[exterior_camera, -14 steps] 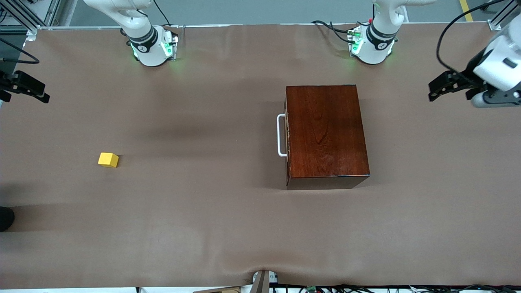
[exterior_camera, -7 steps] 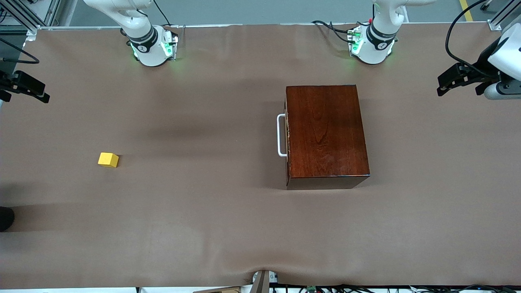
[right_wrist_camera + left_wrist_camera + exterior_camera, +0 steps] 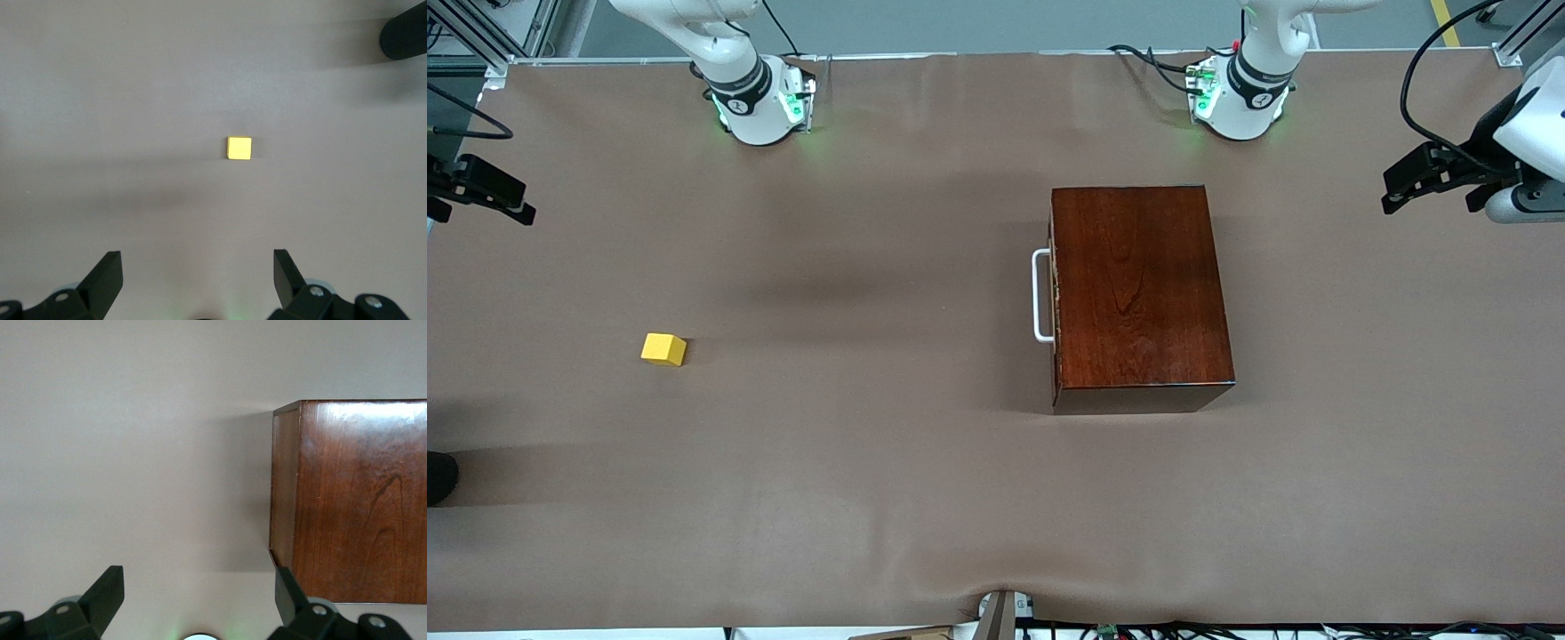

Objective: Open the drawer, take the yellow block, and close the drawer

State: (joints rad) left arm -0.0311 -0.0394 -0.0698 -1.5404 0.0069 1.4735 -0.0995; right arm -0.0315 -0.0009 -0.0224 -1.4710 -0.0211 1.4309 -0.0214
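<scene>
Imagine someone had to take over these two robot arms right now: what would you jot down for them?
Left gripper: open, holding nothing, up over the table's edge at the left arm's end.
Right gripper: open, holding nothing, over the right arm's end; waiting.
Drawer: shut in the wooden box.
Yellow block: out on the table, toward the right arm's end.
Done: the job looks finished.
Left: nothing visible.

Count of things on the surface (image 3: 925,498)

One yellow block (image 3: 663,349); one dark wooden box (image 3: 1138,293) with one drawer, shut, bearing one white handle (image 3: 1040,296). Two arms, each with one gripper: the left gripper (image 3: 200,600) and the right gripper (image 3: 198,277), two fingers apiece, spread apart. Two arm bases with green lights.
</scene>
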